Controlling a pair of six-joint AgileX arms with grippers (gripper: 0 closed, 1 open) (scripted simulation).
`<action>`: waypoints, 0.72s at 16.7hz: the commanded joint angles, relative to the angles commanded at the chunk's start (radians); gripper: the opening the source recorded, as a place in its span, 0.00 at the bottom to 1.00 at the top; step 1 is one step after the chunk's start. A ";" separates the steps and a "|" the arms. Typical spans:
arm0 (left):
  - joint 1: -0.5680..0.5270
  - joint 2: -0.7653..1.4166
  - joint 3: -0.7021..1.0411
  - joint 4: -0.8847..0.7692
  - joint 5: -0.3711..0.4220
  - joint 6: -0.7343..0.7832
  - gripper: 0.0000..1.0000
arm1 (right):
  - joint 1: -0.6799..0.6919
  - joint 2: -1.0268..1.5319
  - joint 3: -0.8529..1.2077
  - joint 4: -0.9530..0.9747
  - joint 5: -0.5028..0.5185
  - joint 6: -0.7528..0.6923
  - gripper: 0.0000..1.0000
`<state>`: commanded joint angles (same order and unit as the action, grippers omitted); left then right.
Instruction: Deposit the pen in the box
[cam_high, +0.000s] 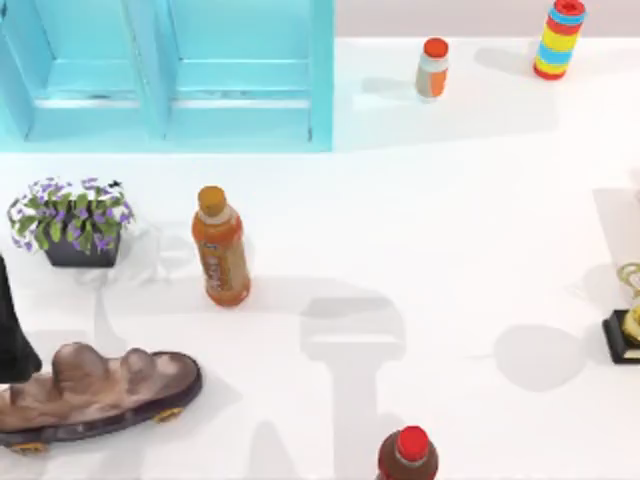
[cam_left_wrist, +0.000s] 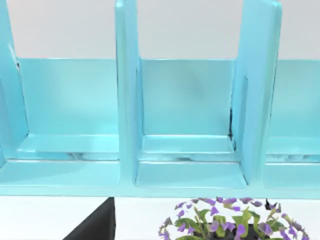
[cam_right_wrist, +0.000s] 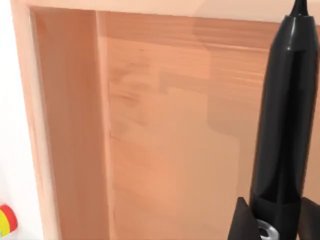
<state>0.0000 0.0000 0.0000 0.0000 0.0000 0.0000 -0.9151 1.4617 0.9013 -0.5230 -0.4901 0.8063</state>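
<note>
Right wrist view: one pen (cam_right_wrist: 285, 115), one box (cam_right_wrist: 165, 140).

A white table (cam_high: 450, 230) carries a turquoise shelf unit (cam_high: 170, 80) at its far left.

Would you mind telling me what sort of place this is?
Probably a simulated tabletop test scene: a white table scattered with unrelated props, a turquoise shelf, an orange bottle and a potted plant.
</note>
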 joint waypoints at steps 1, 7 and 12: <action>0.000 0.000 0.000 0.000 0.000 0.000 1.00 | 0.012 0.000 0.000 0.012 -0.002 0.006 0.00; 0.000 0.000 0.000 0.000 0.000 0.000 1.00 | 0.141 0.026 -0.026 0.185 0.002 0.101 0.00; 0.000 0.000 0.000 0.000 0.000 0.000 1.00 | 0.191 0.065 -0.097 0.302 0.047 0.167 0.00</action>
<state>0.0000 0.0000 0.0000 0.0000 0.0000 0.0000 -0.7239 1.5272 0.8041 -0.2213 -0.4433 0.9735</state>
